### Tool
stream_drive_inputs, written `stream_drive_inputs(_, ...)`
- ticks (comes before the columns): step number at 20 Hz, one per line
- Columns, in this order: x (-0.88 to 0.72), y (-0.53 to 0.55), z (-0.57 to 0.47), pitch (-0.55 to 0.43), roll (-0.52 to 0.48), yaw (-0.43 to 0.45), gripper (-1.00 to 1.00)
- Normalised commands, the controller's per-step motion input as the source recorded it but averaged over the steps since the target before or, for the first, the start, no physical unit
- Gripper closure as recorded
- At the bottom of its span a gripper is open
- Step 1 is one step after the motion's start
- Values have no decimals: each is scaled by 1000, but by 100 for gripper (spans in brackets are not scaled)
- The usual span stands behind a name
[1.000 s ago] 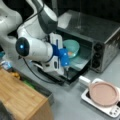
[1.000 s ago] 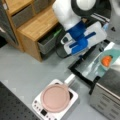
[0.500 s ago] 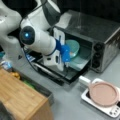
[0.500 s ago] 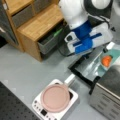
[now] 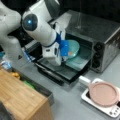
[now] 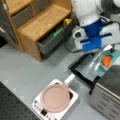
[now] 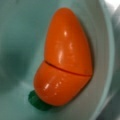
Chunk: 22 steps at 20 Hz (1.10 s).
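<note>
A teal bowl sits at the mouth of a silver toaster oven, above its open door. In the bowl lies an orange toy carrot with a green stub; it fills the wrist view, resting against the bowl's wall. My gripper, with a blue mount, is at the bowl's rim on the side away from the oven and is open. The fingers do not show in the wrist view.
A white hot plate carries a pink pan just beside the oven door. A wooden cabinet has an open drawer holding green and yellow items.
The arm's elbow has risen and swung toward the oven. The gripper has edged slightly closer to the oven.
</note>
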Motion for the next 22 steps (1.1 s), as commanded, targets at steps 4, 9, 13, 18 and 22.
stream_drive_inputs(4, -164, 82, -63, -88, -235, -62, -100)
stream_drive_inputs(9, -139, 57, -58, -88, -205, -35, -100)
stream_drive_inputs(13, -118, 70, -39, -105, -196, -29, -100)
stream_drive_inputs(18, -101, 93, -91, -130, -191, -31, -100)
stream_drive_inputs(22, -74, 129, -184, -140, -168, -35, -100)
